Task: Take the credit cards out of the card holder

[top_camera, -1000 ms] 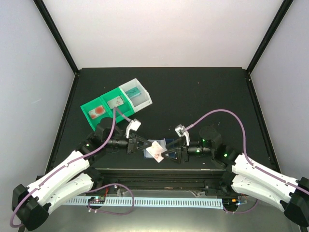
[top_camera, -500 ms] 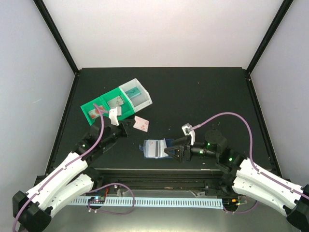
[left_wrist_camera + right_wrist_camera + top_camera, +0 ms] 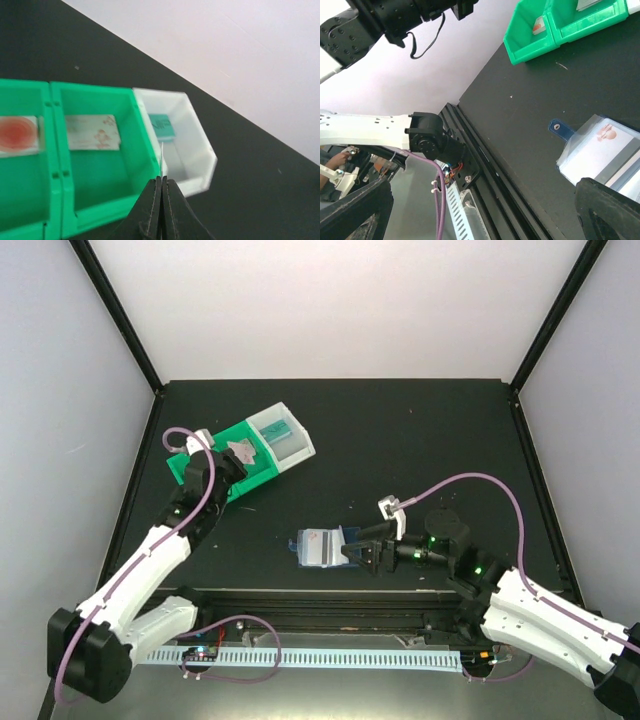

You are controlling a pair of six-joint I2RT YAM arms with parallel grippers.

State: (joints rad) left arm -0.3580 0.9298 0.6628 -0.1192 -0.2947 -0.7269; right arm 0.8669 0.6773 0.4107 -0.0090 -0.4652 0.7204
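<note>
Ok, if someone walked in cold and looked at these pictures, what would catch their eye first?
Probably the bright green tray at the table's left rear, where the left fingers are shut on a thin credit card, seen edge-on, close to the tray. After that, the pale-blue card holder lying flat near the front middle, with the open right fingers well above it.

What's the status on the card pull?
Left gripper shut on credit card, over green tray. Right gripper open high above card holder, one card showing inside. Nothing in the way.
</note>
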